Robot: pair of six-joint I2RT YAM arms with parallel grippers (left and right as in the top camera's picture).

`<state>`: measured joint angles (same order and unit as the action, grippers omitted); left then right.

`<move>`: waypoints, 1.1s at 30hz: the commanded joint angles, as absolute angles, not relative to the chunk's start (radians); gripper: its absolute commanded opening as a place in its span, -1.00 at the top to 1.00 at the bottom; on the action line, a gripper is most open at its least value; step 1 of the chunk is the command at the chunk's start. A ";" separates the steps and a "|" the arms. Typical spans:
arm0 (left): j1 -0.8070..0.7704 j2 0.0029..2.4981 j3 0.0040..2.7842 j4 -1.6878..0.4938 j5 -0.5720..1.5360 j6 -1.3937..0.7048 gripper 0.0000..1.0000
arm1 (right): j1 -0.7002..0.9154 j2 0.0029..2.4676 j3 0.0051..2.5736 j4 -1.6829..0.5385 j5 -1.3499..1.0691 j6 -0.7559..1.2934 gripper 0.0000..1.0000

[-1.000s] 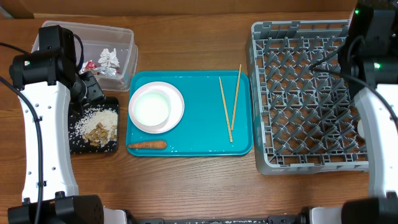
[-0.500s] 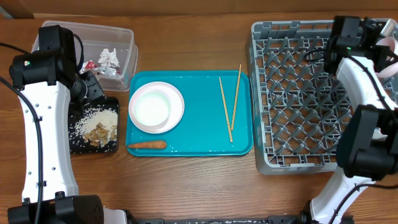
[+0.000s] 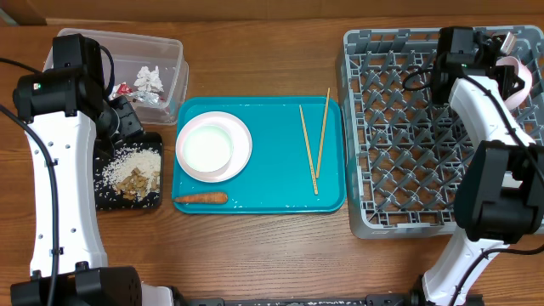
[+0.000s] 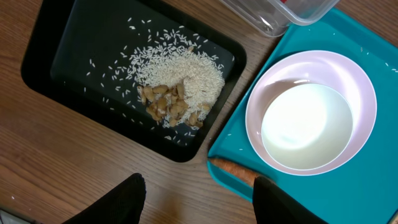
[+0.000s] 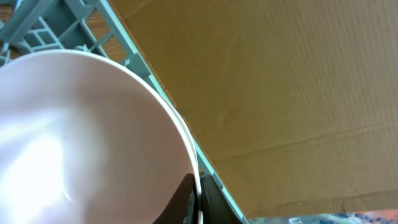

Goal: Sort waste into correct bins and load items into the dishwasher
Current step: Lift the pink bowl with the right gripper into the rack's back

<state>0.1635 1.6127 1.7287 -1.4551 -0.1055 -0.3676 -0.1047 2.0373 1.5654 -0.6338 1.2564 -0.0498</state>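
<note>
The right claw (image 5: 196, 199) has just swung over the far right corner of the dish rack (image 3: 408, 153), pinched tight on the rim of a pale pink bowl (image 5: 81, 137); racking looks next. Well left of the rack, the left claw (image 4: 199, 198) hangs half-open, empty.

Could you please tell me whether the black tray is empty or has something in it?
Not empty: white rice and brownish food scraps lie piled in the black tray, leaving much of its floor bare.

White links, black joints, black cables on left arm (image 3: 59, 178), right arm (image 3: 497, 119); black left hand fingers (image 4: 127, 198).
</note>
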 commanded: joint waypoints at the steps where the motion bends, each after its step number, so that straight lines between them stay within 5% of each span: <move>1: 0.157 1.608 1.734 -1.454 -0.100 -0.382 -0.16 | -0.094 2.045 1.565 -0.669 1.119 0.039 0.89; 11: 0.157 1.608 1.734 -1.454 -0.100 -0.382 -0.16 | -0.111 2.044 1.565 -0.481 1.554 0.042 0.92; 33: 0.157 1.608 1.734 -1.440 -0.100 -0.382 -0.16 | -0.107 2.091 1.557 -0.507 1.408 0.034 0.92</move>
<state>0.1635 1.6127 1.7287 -1.4437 -0.1051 -0.3679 -0.1104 2.0922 1.5608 -0.5026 1.4128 0.0227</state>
